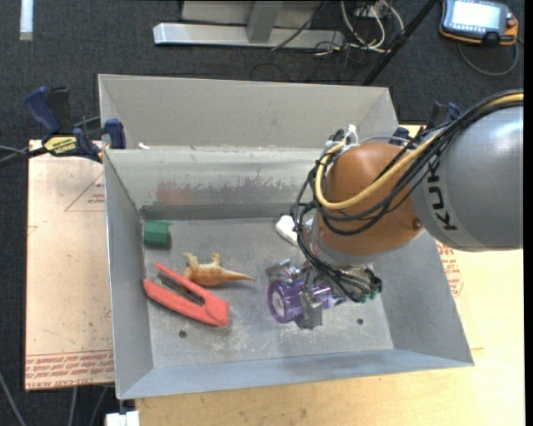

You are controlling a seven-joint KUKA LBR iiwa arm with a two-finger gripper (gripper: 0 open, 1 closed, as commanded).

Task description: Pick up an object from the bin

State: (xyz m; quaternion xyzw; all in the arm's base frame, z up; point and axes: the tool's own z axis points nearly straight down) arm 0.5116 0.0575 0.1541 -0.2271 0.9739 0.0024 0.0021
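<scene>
The floor [58, 58] is a dark carpet with fine speckles. At the top a grey metal bar [200, 34] lies on it, and just beside it is a bundle of black cables [372, 25]. In the top right corner rests a pendant [479, 17] with an orange rim. The light is even.

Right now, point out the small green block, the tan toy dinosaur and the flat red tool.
small green block [156, 234], camera view, its top face.
tan toy dinosaur [210, 272], camera view, its body.
flat red tool [198, 309], camera view, its red body.

Grey arm [487, 179] reaching in from the right, orange-covered wrist [366, 204] wrapped in cables [321, 179], claw [306, 306] hanging low beneath it
</scene>
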